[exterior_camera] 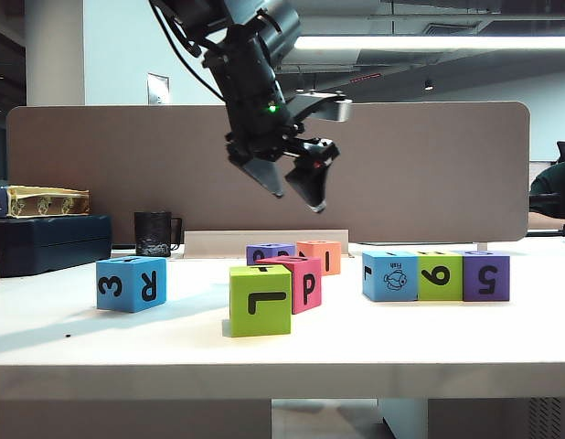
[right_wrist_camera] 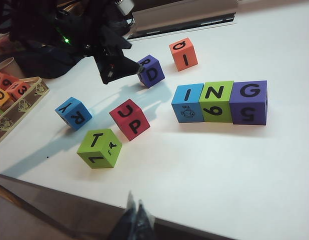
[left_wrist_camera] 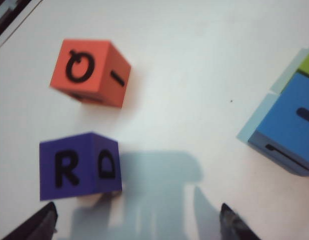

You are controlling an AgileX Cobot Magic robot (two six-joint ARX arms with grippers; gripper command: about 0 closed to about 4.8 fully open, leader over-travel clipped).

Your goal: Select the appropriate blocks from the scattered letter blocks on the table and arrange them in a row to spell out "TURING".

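My left gripper (exterior_camera: 299,183) is glossy black with wedge-shaped fingers, a green indicator light, black cables above; my right gripper (right_wrist_camera: 134,220) shows dark fingertips only.

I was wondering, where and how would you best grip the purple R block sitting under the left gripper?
The purple R block stands alone with bare table on its sides, the orange block well clear. Come straight down from above with the open left gripper and close on two opposite vertical faces near mid-height; flat parallel sides suit it.

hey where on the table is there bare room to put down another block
Bare: the wide front strip of the table before the I-N-G row, and the gap between that row and the magenta block. Also bare: around the purple block, under the open left gripper.
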